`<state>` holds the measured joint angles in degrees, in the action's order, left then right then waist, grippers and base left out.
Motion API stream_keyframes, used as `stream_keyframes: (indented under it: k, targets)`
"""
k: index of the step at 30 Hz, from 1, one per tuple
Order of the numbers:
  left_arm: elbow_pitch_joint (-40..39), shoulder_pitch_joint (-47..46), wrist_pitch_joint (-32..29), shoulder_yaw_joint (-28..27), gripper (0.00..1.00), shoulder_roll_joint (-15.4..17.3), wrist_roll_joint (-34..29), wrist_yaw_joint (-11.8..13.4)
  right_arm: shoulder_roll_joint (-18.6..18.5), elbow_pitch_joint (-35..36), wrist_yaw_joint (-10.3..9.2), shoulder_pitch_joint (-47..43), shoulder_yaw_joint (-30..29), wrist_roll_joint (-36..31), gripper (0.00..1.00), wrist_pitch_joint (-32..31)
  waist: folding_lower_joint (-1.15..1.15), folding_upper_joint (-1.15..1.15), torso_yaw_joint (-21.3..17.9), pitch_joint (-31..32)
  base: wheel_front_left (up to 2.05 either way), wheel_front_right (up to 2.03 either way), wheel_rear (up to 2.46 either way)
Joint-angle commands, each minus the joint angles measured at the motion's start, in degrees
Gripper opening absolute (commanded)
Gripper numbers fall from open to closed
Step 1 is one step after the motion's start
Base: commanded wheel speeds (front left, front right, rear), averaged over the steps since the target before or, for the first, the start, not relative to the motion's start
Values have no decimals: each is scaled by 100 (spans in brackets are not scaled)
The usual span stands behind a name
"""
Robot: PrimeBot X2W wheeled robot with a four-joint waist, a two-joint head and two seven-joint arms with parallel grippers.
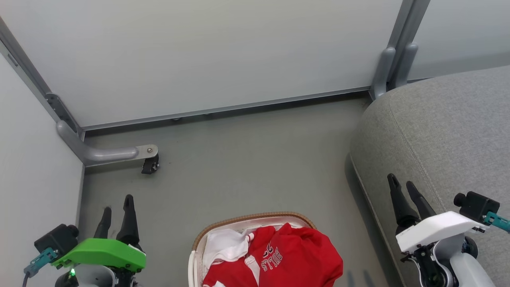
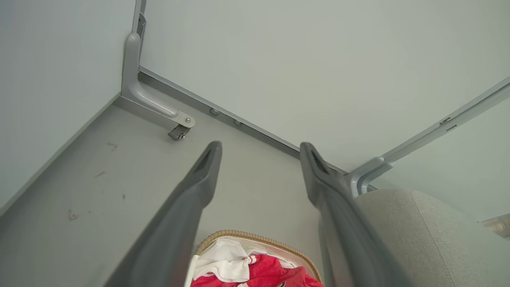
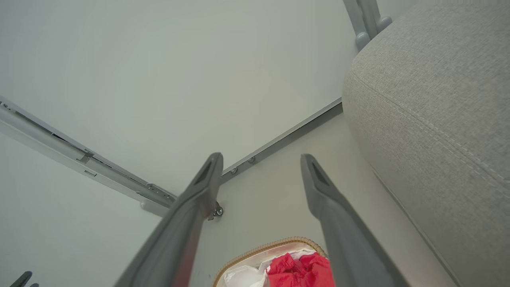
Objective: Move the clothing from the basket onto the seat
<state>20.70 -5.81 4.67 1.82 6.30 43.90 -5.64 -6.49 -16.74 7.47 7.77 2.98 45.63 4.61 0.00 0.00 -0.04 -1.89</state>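
The clothing (image 1: 295, 255) lies heaped inside the basket (image 1: 255, 217), partly covering its white liner (image 1: 225, 244). The seat (image 1: 446, 131) stands near the basket, on its right side. The left gripper (image 1: 117, 204) is left of the basket and the right gripper (image 1: 401, 180) is right of it; both have jaws apart, holding nothing.
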Motion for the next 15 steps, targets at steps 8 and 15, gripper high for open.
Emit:
stream_keyframes:
  k: [8, 15]
  targets:
    - [-18, 59, 183, 129, 100, 125, -690, 112, -68, -77, 2, 109, 143, -763, 100, 186, 0, 0, -2, -26, 0, 0, 0]
    - [-63, 84, 298, 181, 100, 102, -1102, 126, -64, -66, 2, 140, 185, -1221, 100, 301, 0, 0, -1, -55, 0, 0, 0]
